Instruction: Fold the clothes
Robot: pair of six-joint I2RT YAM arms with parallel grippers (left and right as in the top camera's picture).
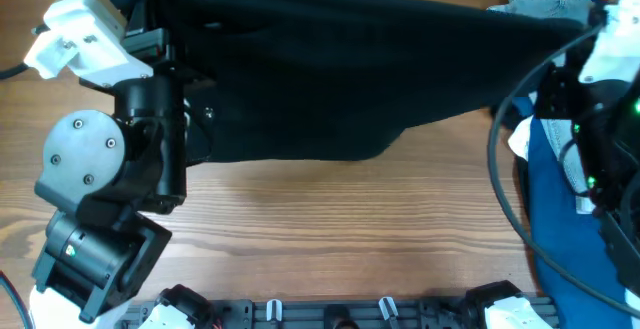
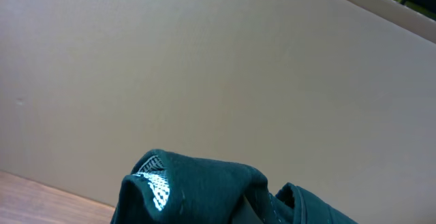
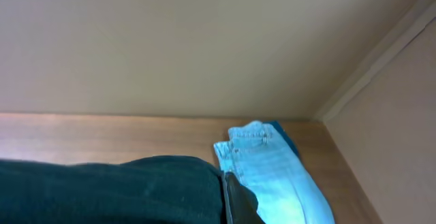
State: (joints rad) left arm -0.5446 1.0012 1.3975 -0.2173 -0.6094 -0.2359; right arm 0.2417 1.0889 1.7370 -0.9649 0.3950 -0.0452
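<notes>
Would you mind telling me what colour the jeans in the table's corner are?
Light blue denim; the jeans show best in the right wrist view.

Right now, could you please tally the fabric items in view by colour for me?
Black garment: 1
Light blue jeans: 1
Dark blue fabric: 1 visible mass; I cannot tell whether it is more than one piece
Total: 3
</notes>
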